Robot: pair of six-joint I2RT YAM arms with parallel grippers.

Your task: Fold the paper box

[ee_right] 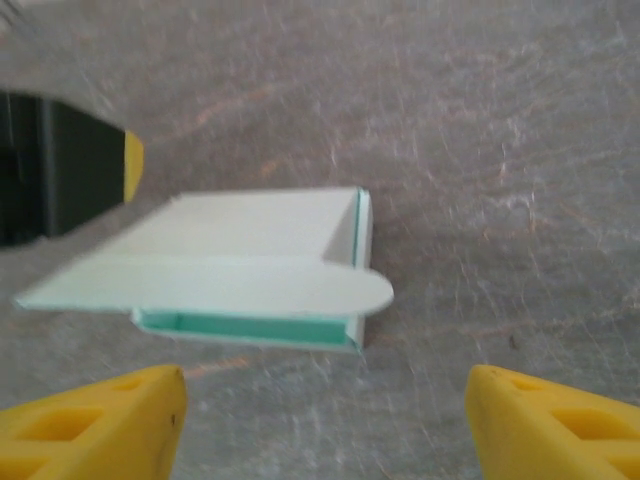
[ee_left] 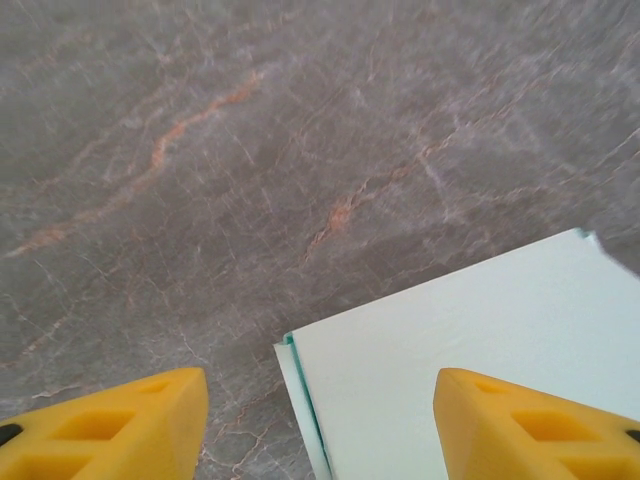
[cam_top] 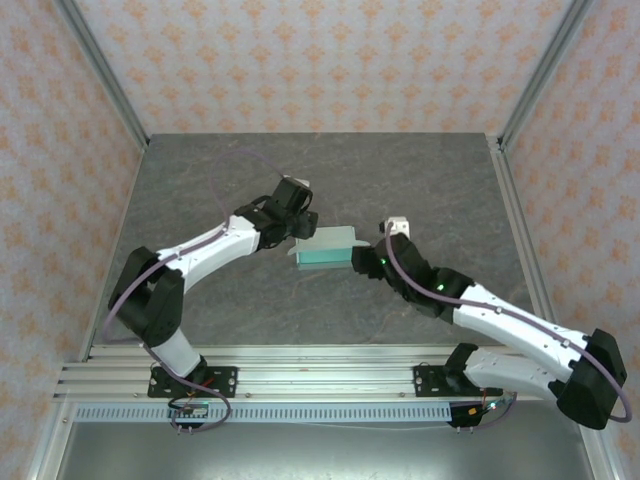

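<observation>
The paper box [cam_top: 325, 250] lies on the grey table between the two arms, a small shallow mint-green box with its lid partly raised. In the right wrist view the paper box [ee_right: 250, 270] has a rounded tab sticking out over its open teal side. My right gripper [ee_right: 325, 425] is open just short of it, nothing between its yellow fingers. In the left wrist view the pale lid of the paper box [ee_left: 460, 360] lies below my left gripper [ee_left: 320, 425]. That gripper is open, one finger over the lid and one over the table. From above, the left gripper [cam_top: 297, 222] sits at the box's far left corner and the right gripper [cam_top: 368, 260] at its right end.
The grey marbled table [cam_top: 200, 190] stretches around the box, walled by patterned panels. An aluminium rail [cam_top: 300, 380] with both arm bases runs along the near edge.
</observation>
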